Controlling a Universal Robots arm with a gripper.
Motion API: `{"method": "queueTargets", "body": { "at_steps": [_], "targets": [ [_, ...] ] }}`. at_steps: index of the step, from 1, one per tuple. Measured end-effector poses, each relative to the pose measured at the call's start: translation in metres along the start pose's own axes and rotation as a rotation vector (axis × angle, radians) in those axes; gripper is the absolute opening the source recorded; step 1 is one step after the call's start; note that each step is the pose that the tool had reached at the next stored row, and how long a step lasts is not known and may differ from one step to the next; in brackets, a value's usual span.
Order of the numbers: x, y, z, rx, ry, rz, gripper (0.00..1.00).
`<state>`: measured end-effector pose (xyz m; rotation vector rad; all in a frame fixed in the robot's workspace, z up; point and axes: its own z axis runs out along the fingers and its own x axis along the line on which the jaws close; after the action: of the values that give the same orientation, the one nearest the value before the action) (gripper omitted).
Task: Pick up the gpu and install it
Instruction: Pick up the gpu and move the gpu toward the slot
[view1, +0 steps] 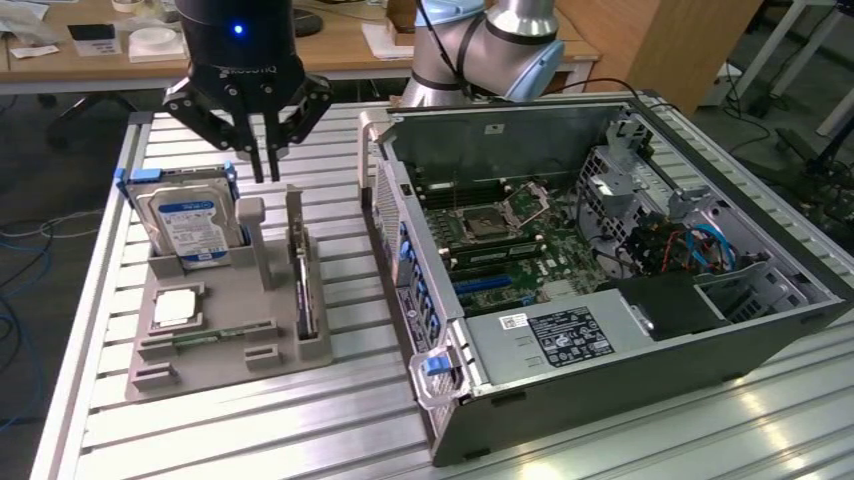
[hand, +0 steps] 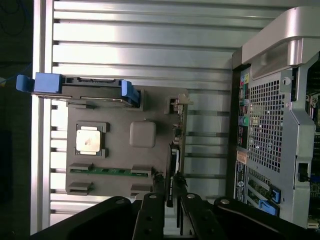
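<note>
**A:** In the exterior view, how far along is the job?

**B:** Barely begun, I'd say. The gpu (view1: 304, 285), a thin dark card with a green board, stands on edge in a slot of the grey plastic tray (view1: 220, 290). It is on the tray's side nearest the open black computer case (view1: 641, 340). It has not been lifted, so both the pickup and the install are left.

**A:** And the black gripper (view1: 264, 170)?

**B:** It hangs above the gpu, to one side of the silver hard drive in its blue caddy (view1: 187, 225). Its fingers (view1: 251, 150) are parted by a narrow gap and hold nothing.

**A:** Which way does the card run?

**B:** Its long axis runs far to near across the slatted aluminium counter (view1: 267, 430), roughly parallel to the case's perforated side.

**A:** And the wrist view?

**B:** It looks down on the gpu (hand: 177, 145) edge-on, so the card shows as a thin line beside the tray (hand: 115, 115). That line leads into the gap of the gripper (hand: 171, 197), with the fingers (hand: 150, 215) either side of it and not gripping it. A silver tab seems to sit at the end beside the hard drive (hand: 80, 85), so I judge the bracket points that way, though I can't be sure. The case (hand: 270, 125) stands alongside.
</note>
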<state>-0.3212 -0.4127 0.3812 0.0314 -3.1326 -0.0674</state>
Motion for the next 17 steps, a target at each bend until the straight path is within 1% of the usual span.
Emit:
{"method": "queueTargets", "body": {
  "at_steps": [2, 3, 5, 6, 8, 9, 10, 11, 12, 15, 17],
  "targets": [
    [0.0000, 0.0000, 0.0000, 0.0000, -0.0001, 0.000, 0.29],
    [0.0000, 0.0000, 0.0000, 0.0000, -0.0001, 0.000, 0.29],
    [0.0000, 0.0000, 0.0000, 0.0000, 0.0000, 0.000, 0.41],
    [0.0000, 0.0000, 0.0000, 0.0000, 0.0000, 0.000, 0.41],
    [0.0000, 0.0000, 0.0000, 0.0000, 0.0000, 0.000, 0.53],
    [0.0000, 0.0000, 0.0000, 0.0000, 0.0000, 0.000, 0.53],
    [0.0000, 0.0000, 0.0000, 0.0004, 0.0000, 0.000, 0.58],
    [-0.0004, 0.0000, 0.0002, 0.0023, 0.0008, 0.000, 0.58],
    [-0.0011, -0.0001, 0.0002, 0.0047, 0.0015, 0.000, 0.65],
    [-0.0025, -0.0011, 0.0003, 0.0108, 0.0016, 0.000, 0.65],
    [-0.0027, -0.0020, 0.0005, 0.0137, 0.0018, 0.000, 0.65]
  ]
}}
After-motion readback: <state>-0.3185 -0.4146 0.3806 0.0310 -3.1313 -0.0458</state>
